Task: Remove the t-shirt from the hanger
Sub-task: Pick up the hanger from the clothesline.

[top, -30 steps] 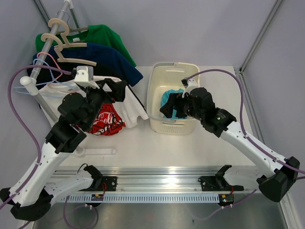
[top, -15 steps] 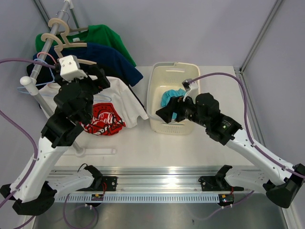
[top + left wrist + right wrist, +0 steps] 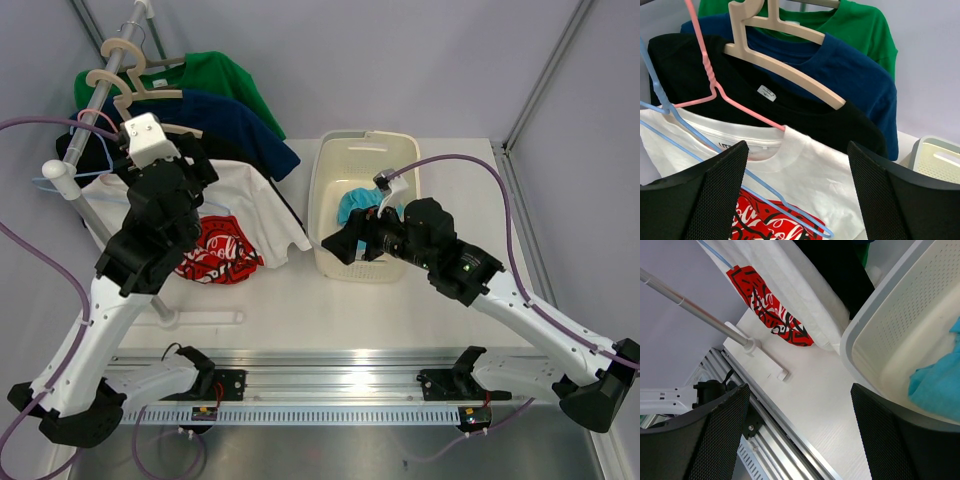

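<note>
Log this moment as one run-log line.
left gripper open, facing white t-shirt collar | right gripper open, empty, by basket | t-shirt on pink hanger

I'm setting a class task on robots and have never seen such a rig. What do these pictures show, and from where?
Two white-and-black robot arms, left and right, are bolted at the near edge of a white table. The wide picture looks down from above and behind them. The other two come from wrist cameras; the dark shapes at the bottom are each arm's own fingers. The left gripper faces a white t-shirt with a red print on a pink wire hanger, hung on a grey metal rail beside other coloured t-shirts. The right gripper hovers by the rim of a cream plastic laundry basket holding a teal cloth. Both grippers are open and hold nothing.
</note>
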Robot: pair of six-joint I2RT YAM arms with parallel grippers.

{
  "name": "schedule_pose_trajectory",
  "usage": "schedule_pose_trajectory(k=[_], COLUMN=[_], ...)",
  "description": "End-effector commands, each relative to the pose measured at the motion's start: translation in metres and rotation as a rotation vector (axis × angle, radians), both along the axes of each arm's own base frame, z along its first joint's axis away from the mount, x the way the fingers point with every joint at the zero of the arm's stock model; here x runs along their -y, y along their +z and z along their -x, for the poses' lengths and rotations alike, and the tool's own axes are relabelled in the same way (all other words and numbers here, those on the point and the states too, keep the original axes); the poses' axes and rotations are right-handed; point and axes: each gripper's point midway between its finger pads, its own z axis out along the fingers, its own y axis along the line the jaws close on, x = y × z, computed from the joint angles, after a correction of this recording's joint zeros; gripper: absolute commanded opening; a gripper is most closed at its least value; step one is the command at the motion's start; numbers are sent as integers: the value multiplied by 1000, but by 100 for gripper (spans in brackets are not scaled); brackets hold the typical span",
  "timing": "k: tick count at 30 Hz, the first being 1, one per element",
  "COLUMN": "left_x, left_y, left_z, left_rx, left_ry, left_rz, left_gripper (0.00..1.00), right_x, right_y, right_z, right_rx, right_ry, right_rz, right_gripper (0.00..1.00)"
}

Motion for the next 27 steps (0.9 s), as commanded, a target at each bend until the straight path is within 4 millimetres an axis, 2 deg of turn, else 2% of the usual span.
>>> schedule_pose_trajectory(k=[1, 4, 14, 21, 27], left_x=[-11, -16, -32, -39, -43], left_y=[12, 3, -14, -19, -13], left_z=[2, -2, -20, -35, -37], left_rx=[44, 33, -6, -34, -15], left_ry=[47, 61, 112, 144, 158], left_rz=[34, 38, 38, -10, -40], left_gripper=[79, 73, 67, 64, 58], right_x=[-7, -9, -13, -15, -16], right_y=[14, 15, 15, 15, 14], right_z=[6, 7, 12, 13, 15], right_rx=[45, 46, 41, 40, 40], right_ry=[45, 55, 89, 101, 115], right_rz=[-28, -34, -43, -48, -43], right_gripper=[89, 89, 89, 89, 89])
